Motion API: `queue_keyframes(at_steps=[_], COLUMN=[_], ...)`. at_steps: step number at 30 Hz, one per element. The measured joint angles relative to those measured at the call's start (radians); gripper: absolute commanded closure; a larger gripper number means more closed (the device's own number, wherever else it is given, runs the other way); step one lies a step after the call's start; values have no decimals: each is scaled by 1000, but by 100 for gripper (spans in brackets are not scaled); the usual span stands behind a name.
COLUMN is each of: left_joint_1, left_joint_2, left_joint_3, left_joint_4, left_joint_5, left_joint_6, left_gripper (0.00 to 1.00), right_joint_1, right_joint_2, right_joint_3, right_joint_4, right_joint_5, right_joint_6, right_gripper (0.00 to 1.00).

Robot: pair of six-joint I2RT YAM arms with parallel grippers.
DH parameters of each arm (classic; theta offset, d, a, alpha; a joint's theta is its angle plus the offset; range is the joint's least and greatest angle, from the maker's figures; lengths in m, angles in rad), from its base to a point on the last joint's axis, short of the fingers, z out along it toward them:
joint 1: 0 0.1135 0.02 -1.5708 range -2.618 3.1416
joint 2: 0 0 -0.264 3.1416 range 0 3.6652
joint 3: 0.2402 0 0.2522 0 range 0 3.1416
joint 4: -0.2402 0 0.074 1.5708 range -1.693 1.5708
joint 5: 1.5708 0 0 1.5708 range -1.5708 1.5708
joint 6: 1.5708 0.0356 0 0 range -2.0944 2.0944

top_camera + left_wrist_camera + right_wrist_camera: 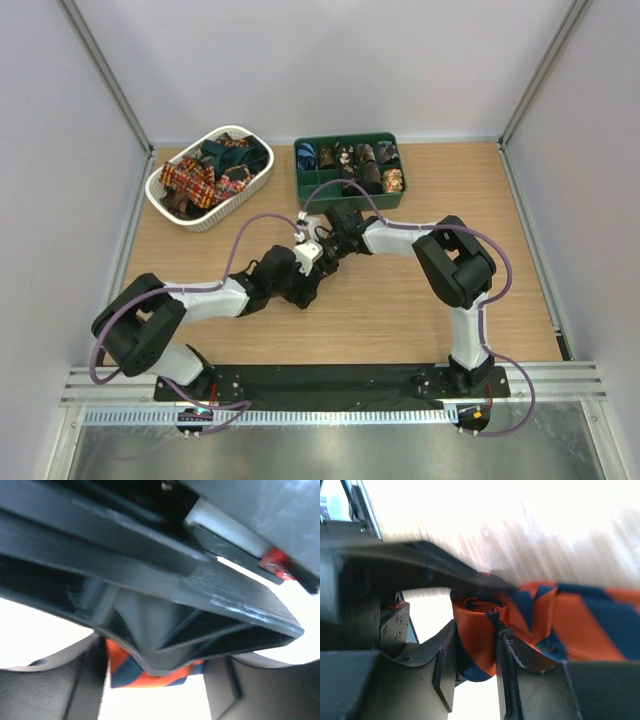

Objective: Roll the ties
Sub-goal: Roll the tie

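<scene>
Winding tight and even matters most here, I judge: the right hand pinches the half-rolled orange-and-navy tie at centre frame above the worktop, while the left hand straddles it, grip impossible to tell.

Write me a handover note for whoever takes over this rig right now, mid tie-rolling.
Right gripper: shut on the rolled part of the orange-and-navy striped tie; the tail is not yet rolled.
Left gripper: jaws apart on either side of the same tie; grip unclear.
Both meet mid-table, in front of the green tray.
Done: several rolled ties sit in tray compartments.
Left: finish this roll, probably put it in the tray, then do the loose ties in the white basket.
</scene>
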Motion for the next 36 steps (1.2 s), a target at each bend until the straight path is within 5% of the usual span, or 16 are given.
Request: queue_keyframes(at_steps=[6, 13, 22, 26, 30, 36], left_joint_1=[-10, -27, -56, -59, -68, -72], left_joint_2=[31, 49, 116, 143, 151, 149], left_joint_3=[29, 50, 116, 134, 141, 142], left_joint_4=[-11, -24, -24, -8, 5, 5], left_joint_5=[2, 8, 162, 228, 253, 280], left_joint_6=[-1, 32, 84, 83, 79, 89], left_gripper=[55, 58, 58, 50, 31, 21], right_joint_1=[-11, -18, -41, -45, -43, -38], right_joint_2=[8, -2, -180, -236, -282, -309], right_joint_3=[3, -22, -251, -299, -344, -416], right_joint_4=[27, 52, 168, 162, 161, 285], right_joint_5=[8, 21, 120, 170, 199, 205], right_joint_6=[24, 62, 172, 186, 201, 241], right_gripper=[99, 99, 99, 99, 99, 98])
